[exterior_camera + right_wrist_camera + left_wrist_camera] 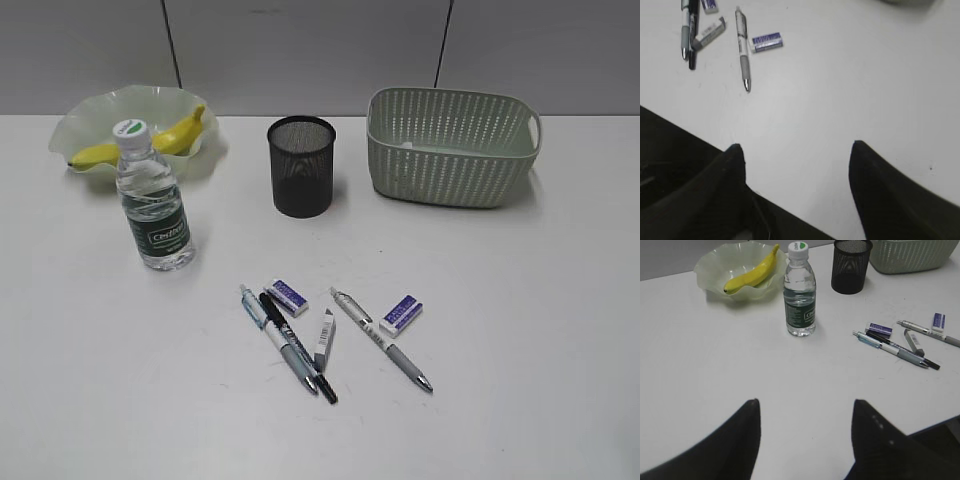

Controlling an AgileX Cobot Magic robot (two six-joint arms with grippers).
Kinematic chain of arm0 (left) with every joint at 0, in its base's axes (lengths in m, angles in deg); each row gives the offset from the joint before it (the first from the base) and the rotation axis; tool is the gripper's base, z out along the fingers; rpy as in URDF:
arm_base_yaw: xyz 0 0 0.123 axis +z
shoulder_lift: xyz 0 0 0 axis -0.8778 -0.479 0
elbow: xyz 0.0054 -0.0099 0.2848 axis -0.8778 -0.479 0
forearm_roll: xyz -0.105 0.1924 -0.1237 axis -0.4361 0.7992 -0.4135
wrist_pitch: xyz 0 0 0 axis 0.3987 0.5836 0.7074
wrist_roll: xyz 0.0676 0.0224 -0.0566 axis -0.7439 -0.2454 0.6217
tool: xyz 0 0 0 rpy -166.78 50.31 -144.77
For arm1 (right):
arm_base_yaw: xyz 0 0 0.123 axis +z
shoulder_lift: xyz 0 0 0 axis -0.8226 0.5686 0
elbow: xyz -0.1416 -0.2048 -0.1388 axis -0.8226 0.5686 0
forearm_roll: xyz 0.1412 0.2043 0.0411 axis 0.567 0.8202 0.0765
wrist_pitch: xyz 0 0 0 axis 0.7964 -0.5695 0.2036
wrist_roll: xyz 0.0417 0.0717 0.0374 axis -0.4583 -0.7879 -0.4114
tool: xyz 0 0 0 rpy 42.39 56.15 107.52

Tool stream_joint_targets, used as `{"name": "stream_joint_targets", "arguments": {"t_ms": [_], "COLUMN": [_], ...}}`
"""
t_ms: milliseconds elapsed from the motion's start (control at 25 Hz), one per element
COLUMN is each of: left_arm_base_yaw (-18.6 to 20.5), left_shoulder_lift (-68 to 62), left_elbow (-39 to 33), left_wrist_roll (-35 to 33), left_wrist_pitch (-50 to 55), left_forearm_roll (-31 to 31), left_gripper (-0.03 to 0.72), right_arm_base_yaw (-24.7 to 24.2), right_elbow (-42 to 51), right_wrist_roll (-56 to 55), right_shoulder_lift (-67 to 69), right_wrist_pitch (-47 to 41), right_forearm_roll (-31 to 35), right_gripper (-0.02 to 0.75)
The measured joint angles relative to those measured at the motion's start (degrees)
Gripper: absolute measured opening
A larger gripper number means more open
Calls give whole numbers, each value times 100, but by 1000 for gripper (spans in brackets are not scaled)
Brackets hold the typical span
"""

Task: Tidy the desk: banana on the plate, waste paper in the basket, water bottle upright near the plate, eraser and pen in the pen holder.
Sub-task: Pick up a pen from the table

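across the desk [520, 330], a plain white tabletop backed by a grey panelled wall with dark seams, we see most of the tidying laid out. at ten o'clock sits the plate [90, 115], pale green with a ruffled rim, and the banana [150, 142] lies inside it. just in front of the plate, toward nine o'clock, the water bottle [153, 200] stands upright, white cap on top. at twelve o'clock the pen holder [301, 166] stands alone; at two o'clock is the basket [452, 146], with something pale barely showing against its inner wall, too small for us to name. near six o'clock three pens [380, 339] and three erasers [401, 314] lie loose on the white surface, two pens touching side by side. from the wrist views, the left gripper [805, 412] hangs above bare tabletop with its fingers spread apart and nothing between them, and the right gripper [797, 152] likewise hangs parted and empty near the desk's front edge.
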Motion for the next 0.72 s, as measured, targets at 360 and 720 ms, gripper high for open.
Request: {"name": "stream_joint_targets", "arguments": {"t_ms": [360,720], "left_arm_base_yaw": [0,0], "left_shoulder_lift": [190,190], "left_elbow": [0,0], "left_wrist_roll": [0,0], "left_wrist_pitch": [-8,-8], "left_forearm_roll": [0,0], "left_gripper": [426,426], "right_arm_base_yaw": [0,1011], "right_elbow": [-1304,-2648], "right_wrist_roll": [80,-105], "right_shoulder_lift": [3673,5892], "right_wrist_pitch": [55,142], "right_forearm_roll": [476,414], "right_gripper": [475,430]}}
